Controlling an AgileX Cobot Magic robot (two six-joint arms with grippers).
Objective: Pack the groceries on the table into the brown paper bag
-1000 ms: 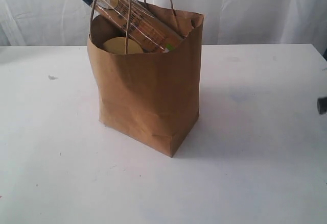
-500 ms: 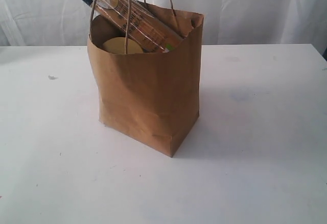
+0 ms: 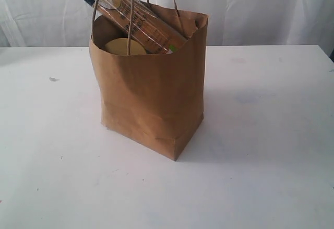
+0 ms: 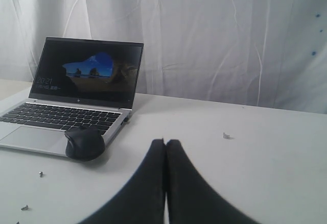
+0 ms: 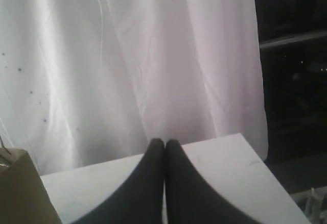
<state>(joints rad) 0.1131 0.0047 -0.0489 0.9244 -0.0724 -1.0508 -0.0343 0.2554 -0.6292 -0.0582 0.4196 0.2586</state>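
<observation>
Packing looks done: spaghetti pack (image 3: pixel 140 24) pokes from the brown paper bag (image 3: pixel 151 101) toward 11 o'clock; left gripper (image 4: pixel 164 142) and right gripper (image 5: pixel 164 143) pressed together, empty; next, park.

Black mouse (image 4: pixel 84 143) by open laptop (image 4: pixel 76 99), white curtain (image 4: pixel 230 40) behind

brown paper bag (image 3: pixel 151 98): matt creased kraft | spaghetti pack (image 3: pixel 136 21): glossy film | table (image 3: pixel 261 161): smooth white
</observation>
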